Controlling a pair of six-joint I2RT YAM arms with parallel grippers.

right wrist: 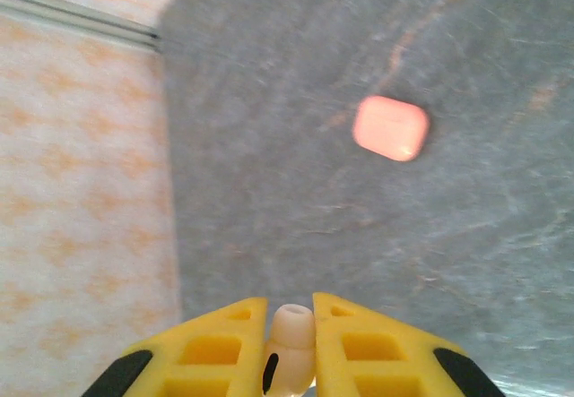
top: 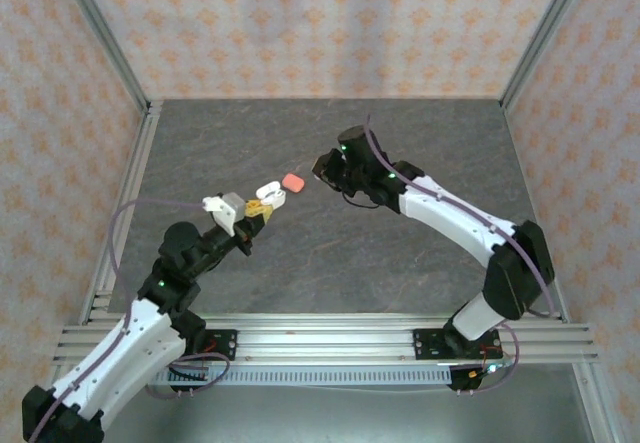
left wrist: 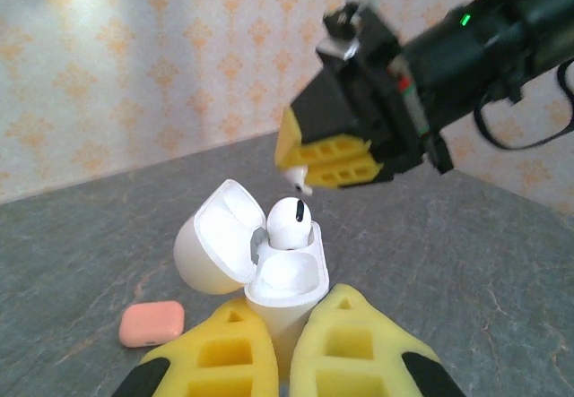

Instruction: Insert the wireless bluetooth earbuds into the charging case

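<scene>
My left gripper (left wrist: 287, 315) is shut on the base of a white charging case (left wrist: 285, 280), held upright with its lid swung open to the left. One white earbud (left wrist: 290, 223) sits in the far socket; the near socket is bare. My right gripper (right wrist: 291, 315) is shut on a second white earbud (right wrist: 292, 336), tip pointing outward. In the left wrist view that gripper (left wrist: 309, 175) hangs just above and behind the case, with the earbud (left wrist: 299, 181) poking from its fingers. From above, the left gripper (top: 258, 209), the case (top: 270, 193) and the right gripper (top: 322, 169) are close together. The coral-pink earbuds are out of view.
A closed coral-pink case (top: 293, 181) lies flat on the grey table (top: 430, 143) between the two grippers, also seen as the pink case (left wrist: 152, 323) left of the left fingers and the pink case (right wrist: 390, 128) ahead of the right gripper. Patterned walls enclose the table.
</scene>
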